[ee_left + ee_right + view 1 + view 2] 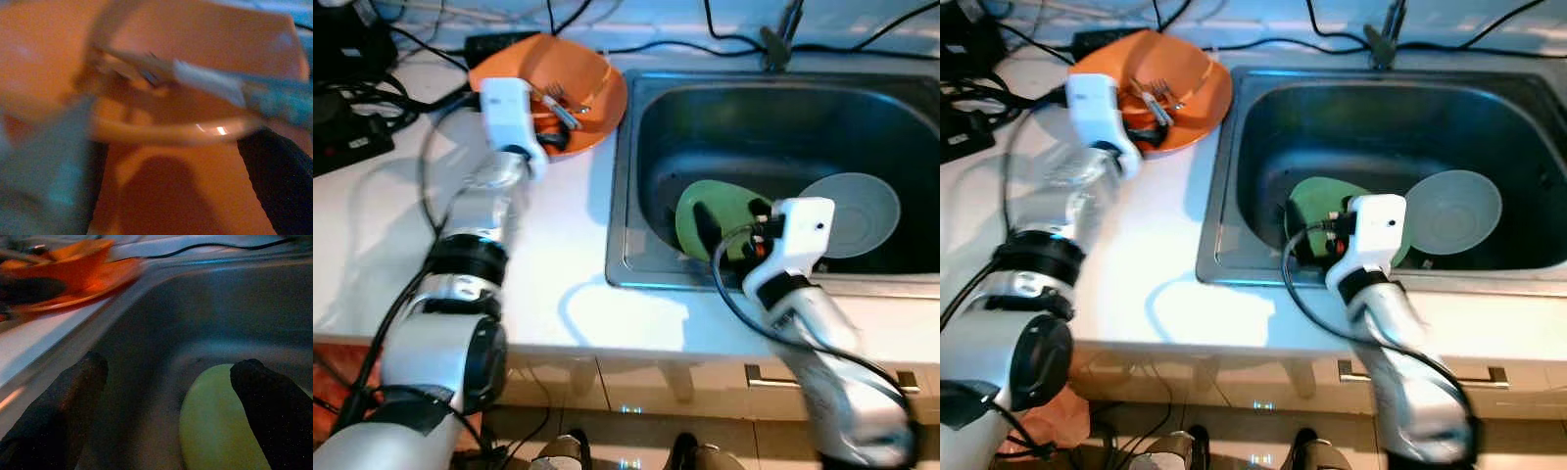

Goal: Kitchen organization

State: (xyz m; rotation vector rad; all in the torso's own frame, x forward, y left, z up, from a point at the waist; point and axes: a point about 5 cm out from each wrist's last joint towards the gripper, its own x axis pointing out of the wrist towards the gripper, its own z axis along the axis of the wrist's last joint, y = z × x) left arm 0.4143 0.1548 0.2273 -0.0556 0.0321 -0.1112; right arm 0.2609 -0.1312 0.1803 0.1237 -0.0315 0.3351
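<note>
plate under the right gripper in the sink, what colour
Light green plate; the left eye view shows it best.

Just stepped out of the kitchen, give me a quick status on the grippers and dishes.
Left gripper over orange bowl holding cutlery. Right gripper open, low in sink, at green plate. Grey plate beside it.

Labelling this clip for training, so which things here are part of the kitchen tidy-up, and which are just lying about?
Part of the job:
orange bowl holding forks, left gripper at it
green plate in the sink, open right gripper at it
grey plate

Lying about:
cables
power strip
</note>
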